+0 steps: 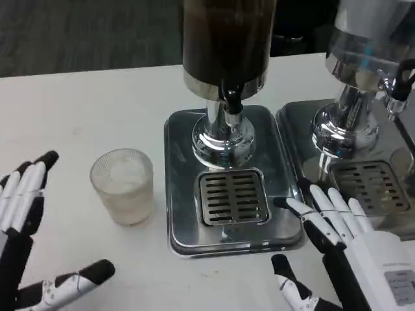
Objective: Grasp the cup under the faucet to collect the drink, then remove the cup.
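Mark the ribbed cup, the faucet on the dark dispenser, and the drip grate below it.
ribbed cup (123, 188), head view, on its frosted side wall.
faucet (232, 103), head view, on the black spout tip.
drip grate (233, 197), head view, on the middle of its slotted plate.

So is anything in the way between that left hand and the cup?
Nothing visible is. The left hand is open on the bare table beside the cup, with only empty tabletop between them.
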Robot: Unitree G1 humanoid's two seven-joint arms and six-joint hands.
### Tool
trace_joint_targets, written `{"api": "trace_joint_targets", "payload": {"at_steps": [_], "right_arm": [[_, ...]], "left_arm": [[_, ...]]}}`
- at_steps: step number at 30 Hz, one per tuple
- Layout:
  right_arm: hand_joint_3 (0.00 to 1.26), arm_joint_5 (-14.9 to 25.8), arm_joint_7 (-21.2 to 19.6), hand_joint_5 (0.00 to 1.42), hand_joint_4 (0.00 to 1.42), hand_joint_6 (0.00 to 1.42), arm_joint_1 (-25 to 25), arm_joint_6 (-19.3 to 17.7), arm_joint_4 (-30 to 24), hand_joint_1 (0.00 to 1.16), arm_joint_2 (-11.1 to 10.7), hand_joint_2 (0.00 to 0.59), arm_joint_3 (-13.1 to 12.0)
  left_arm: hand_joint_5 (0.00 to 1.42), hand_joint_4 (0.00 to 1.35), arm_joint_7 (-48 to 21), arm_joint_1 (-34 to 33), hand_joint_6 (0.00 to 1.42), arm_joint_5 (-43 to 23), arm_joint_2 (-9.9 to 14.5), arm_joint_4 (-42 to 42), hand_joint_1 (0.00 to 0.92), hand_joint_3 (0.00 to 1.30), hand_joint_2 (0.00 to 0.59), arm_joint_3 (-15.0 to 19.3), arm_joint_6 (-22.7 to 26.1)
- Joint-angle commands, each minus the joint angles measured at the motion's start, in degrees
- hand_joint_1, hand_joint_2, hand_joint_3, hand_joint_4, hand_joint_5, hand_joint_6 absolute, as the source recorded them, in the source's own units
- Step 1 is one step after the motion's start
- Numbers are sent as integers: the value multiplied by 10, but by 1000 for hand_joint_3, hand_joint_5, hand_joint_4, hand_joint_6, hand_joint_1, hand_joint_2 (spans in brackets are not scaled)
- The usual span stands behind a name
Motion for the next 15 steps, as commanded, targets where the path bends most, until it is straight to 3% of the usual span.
{"api": "trace_joint_targets", "payload": {"at_steps": [1,8,15], "right_arm": [[240,1,-6,35,70,1,-15,4,7,477,2,480,6],[241,3,-8,39,85,12,-29,5,16,477,10,480,18],[249,-2,-15,50,108,17,-36,6,20,477,16,480,34]], "left_arm": [[0,0,14,-56,0,-16,5,60,0,0,8,2,-9],[0,0,51,-137,20,11,18,149,88,0,0,-9,-2],[38,0,64,-205,80,10,48,253,118,0,0,-39,-13]]}}
